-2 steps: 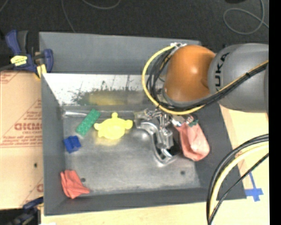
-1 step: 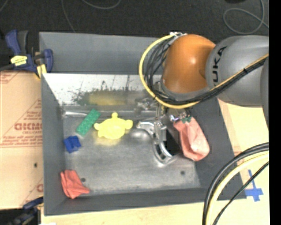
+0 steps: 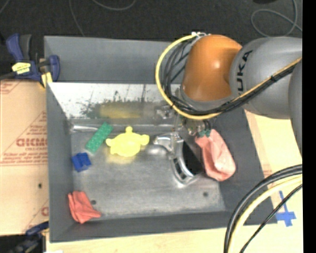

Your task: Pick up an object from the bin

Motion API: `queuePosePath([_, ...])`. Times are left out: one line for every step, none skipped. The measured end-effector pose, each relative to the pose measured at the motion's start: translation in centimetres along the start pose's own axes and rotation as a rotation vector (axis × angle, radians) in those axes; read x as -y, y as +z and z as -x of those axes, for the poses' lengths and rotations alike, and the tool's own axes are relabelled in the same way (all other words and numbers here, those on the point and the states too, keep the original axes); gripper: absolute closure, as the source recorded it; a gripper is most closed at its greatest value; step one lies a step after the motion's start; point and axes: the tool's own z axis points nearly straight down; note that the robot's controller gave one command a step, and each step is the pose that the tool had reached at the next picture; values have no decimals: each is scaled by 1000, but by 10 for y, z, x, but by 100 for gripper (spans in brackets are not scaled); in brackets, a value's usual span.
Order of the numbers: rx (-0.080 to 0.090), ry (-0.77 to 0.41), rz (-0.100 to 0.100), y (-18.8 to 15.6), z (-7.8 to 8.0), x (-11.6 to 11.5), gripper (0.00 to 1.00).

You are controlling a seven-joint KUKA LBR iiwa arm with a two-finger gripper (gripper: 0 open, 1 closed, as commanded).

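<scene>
The arm (image 3: 268, 73) comes in over the right edge of the bin (image 3: 142, 62). Its orange cover (image 3: 210, 67) and a loop of cables (image 3: 166, 83) hang above the far right part of the bin floor. The end effector (image 3: 183, 137) sits low beneath that cover, close to the far wall and right of the bin's middle. The cover and cables hide most of it, so I cannot tell whether it is wide, narrow or holding anything.

Two things lie nearest to it. A crumpled pink cloth (image 3: 217, 154) lies just beside it, against the right side of the floor. A curved black and silver thing (image 3: 183, 166) lies just on its near side, touching the cloth's left edge. I cannot tell whether the end effector touches either one.

The rest lies apart, toward the left:
- A yellow toy (image 3: 126, 143) with a rounded body sits near the middle of the floor, a little toward the far wall.
- A green block (image 3: 98, 137) lies tilted just to the toy's left.
- A small blue block (image 3: 80, 162) sits near the left wall.
- A bunched red cloth (image 3: 82, 207) lies in the near left corner.
</scene>
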Motion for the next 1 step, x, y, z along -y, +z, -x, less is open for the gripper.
queuePosePath([0,-197,-2,29,4,-3,0])
